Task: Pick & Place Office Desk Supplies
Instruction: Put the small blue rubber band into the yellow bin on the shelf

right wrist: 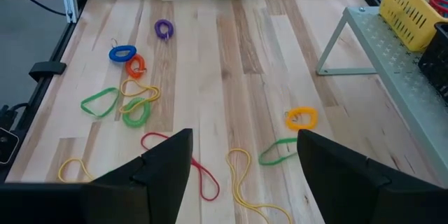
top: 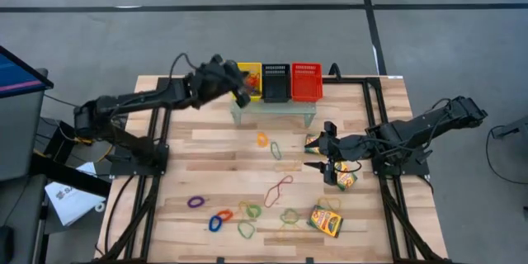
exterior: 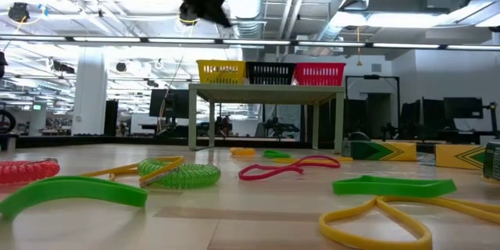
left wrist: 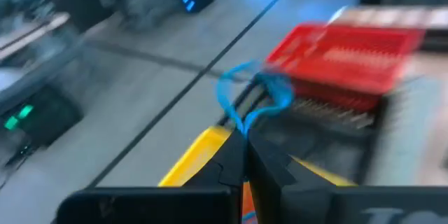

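My left gripper (top: 242,91) hovers over the yellow basket (top: 252,74) at the table's far edge and is shut on a blue rubber band (left wrist: 252,94). My right gripper (top: 323,153) is open, high over the table's right half. It stands above two yellow-and-green crayon boxes (top: 315,142) (top: 346,180) and touches nothing. A third crayon box (top: 326,221) lies flat near the near edge. Loose bands lie flat on the wood: orange (top: 262,139), red (top: 279,190), purple (top: 195,201), blue (top: 214,223) and several green and yellow ones (right wrist: 133,105). My left gripper pinches the blue rubber band by the lower end of its loop (left wrist: 243,127), between the two fingertips (left wrist: 234,157). The band is lifted clear, and the rest of the loop stands out beyond the fingertips, above the yellow basket (left wrist: 192,161).
The yellow, black (top: 275,82) and red (top: 306,81) mesh baskets stand side by side on a low grey-green shelf (top: 272,109) at the far edge. Black frame rails (top: 157,181) (top: 388,198) run along both sides of the table. Bare wood lies between the shelf and the bands.
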### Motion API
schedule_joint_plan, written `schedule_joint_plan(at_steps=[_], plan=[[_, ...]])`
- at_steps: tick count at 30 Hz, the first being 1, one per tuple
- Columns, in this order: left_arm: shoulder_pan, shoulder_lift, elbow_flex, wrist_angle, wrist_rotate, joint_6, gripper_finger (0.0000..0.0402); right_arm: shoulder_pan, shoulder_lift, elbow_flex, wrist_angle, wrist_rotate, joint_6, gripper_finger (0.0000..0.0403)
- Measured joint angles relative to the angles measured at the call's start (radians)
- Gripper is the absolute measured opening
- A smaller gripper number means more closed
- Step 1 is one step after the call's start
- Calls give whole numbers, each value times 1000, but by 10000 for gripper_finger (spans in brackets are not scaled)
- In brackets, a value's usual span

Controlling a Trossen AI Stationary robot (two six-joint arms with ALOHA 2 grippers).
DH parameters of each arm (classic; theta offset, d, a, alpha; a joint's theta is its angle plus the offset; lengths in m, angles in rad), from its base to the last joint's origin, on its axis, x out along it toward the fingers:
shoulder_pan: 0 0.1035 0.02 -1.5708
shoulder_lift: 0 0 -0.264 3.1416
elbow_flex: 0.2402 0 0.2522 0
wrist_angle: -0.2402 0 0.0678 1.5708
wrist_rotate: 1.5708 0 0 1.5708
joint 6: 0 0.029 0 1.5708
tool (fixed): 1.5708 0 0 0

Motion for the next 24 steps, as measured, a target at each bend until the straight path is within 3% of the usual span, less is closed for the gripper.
schedule_joint_plan(at_steps=[5,13,17,24], plan=[[76,0,-2,-96,61,-58,4,0,0,0,0,2,0,254],[81,0,-63,-55,72,-59,24,0,0,0,0,2,0,254],[81,0,-81,-48,83,-47,63,0,0,0,0,2,0,254],[74,0,-82,-46,83,-29,168,-1,0,0,0,2,0,254]])
